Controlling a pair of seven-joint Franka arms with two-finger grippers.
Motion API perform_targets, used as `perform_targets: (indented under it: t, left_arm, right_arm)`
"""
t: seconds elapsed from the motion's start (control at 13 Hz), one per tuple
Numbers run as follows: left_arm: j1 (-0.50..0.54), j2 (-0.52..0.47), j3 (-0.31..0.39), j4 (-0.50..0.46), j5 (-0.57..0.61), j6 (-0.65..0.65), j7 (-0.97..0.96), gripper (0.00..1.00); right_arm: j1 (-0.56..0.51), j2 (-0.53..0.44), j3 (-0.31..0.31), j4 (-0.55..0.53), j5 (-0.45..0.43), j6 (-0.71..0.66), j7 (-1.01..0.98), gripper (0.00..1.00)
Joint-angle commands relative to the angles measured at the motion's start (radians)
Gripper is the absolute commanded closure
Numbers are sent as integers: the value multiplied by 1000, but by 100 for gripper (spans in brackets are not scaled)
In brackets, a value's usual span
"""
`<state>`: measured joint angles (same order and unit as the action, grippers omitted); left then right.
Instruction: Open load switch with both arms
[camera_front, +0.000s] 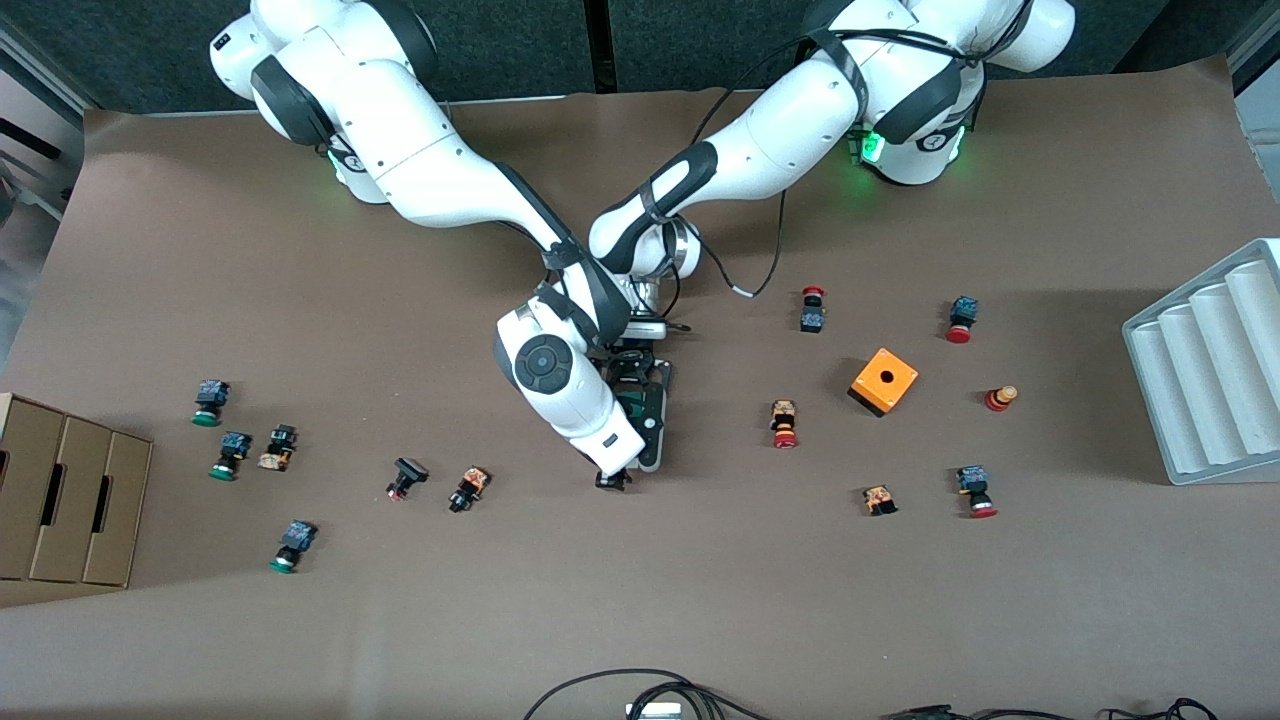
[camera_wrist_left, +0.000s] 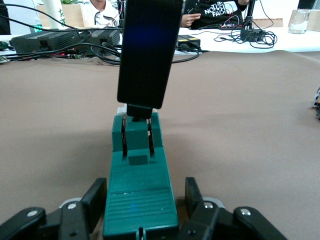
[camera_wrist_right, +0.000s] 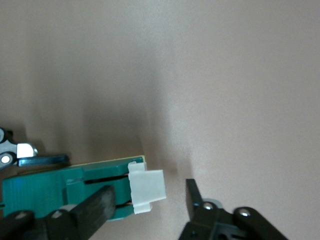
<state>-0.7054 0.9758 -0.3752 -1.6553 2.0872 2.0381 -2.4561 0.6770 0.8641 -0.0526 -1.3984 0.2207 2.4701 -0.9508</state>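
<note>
Left pincer (camera_wrist_left: 142, 212) straddles my green load switch (camera_wrist_left: 139, 190) at frame centre; right pincer (camera_wrist_right: 150, 210) straddles its white slider (camera_wrist_right: 146, 190), half-open, needing to pinch and pull.

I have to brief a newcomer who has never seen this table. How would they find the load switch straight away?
Look at the middle of the brown table, where the two white arms meet. The load switch lies there, with the left gripper at one end and the right gripper by its white end piece. It is a long, narrow dark-green block, unlike the stubby push buttons and the orange box.
</note>
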Motion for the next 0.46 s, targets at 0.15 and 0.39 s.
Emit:
perform_targets:
  t: [0.15, 0.39]
  left_arm:
    - [-20, 30, 12, 20, 28, -18, -27, 29]
    - [-22, 32, 12, 19, 28, -30, -33, 29]
  right_arm:
    - [13, 29, -15, 24, 25, 32, 1, 51]
    - [13, 29, -15, 22, 23, 32, 1, 52]
